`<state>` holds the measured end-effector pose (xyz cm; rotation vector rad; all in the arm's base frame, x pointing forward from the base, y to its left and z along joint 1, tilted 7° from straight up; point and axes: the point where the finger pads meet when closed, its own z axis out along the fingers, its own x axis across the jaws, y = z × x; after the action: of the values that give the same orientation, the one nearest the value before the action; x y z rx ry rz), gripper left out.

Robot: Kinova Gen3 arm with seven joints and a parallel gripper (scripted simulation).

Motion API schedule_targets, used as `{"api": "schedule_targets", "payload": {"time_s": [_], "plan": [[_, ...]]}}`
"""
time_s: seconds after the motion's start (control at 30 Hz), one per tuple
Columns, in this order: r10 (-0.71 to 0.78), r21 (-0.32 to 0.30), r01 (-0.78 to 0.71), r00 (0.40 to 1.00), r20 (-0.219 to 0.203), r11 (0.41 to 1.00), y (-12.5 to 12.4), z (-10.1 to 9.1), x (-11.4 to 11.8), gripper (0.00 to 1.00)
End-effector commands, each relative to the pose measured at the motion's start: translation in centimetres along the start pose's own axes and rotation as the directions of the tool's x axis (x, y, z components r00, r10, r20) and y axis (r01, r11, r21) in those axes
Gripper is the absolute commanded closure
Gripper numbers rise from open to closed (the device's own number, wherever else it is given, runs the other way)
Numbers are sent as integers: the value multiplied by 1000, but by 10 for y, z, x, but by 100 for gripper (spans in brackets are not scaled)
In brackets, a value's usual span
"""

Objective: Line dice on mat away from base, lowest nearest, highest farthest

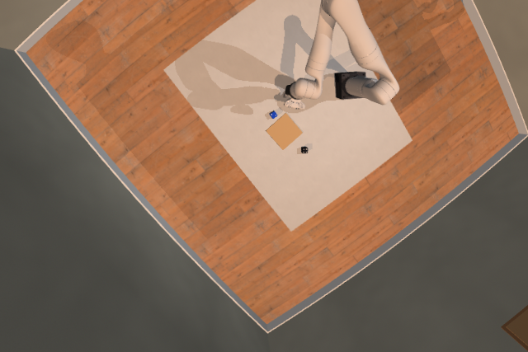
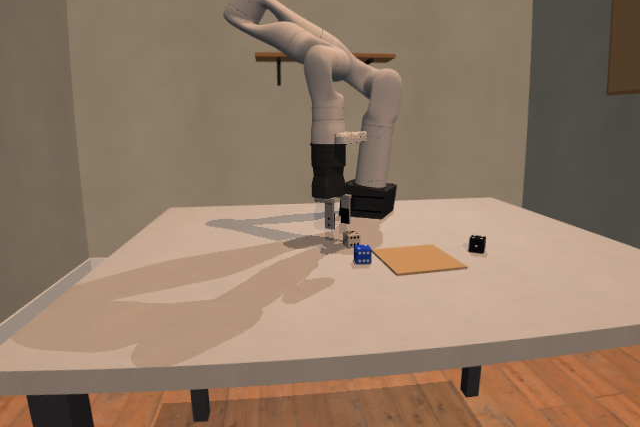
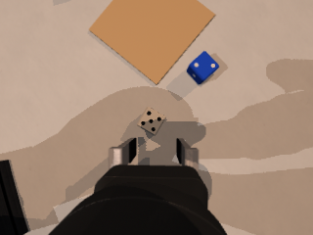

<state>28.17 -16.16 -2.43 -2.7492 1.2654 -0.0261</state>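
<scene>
The tan square mat [image 1: 284, 131] [image 2: 419, 259] [image 3: 152, 34] lies flat on the table with no die on it. A cream die [image 2: 351, 238] [image 3: 152, 120] showing five stands on the table between the mat and the robot's base. A blue die [image 1: 273, 114] [image 2: 362, 254] [image 3: 202, 67] showing two stands just off the mat's edge. A black die [image 1: 304, 150] [image 2: 476, 243] stands on the table beyond the mat's other side. My gripper [image 3: 156, 146] [image 2: 337, 217] is open and empty. It hangs a little above the table just short of the cream die, not touching it.
The robot's black base [image 1: 349, 85] [image 2: 372, 198] stands on the white table [image 1: 341, 169] [image 2: 258, 298] behind the gripper. The arm's shadow falls over the table to the left.
</scene>
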Motion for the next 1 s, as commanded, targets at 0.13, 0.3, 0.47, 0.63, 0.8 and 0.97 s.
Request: {"api": "schedule_targets", "payload": {"time_s": [0.13, 0.3, 0.47, 0.63, 0.8, 0.97], "plan": [[-6, 3, 6, 1000, -4, 1000, -33, 0, 30, 0], [-6, 3, 6, 1000, -4, 1000, -49, 0, 45, 0], [-6, 3, 6, 1000, -4, 1000, -65, -1, 61, 0], [-6, 3, 6, 1000, -4, 1000, -69, -1, 64, 0], [-6, 3, 6, 1000, -4, 1000, -69, -1, 64, 0], [-6, 3, 6, 1000, -4, 1000, -69, -1, 64, 0]]}}
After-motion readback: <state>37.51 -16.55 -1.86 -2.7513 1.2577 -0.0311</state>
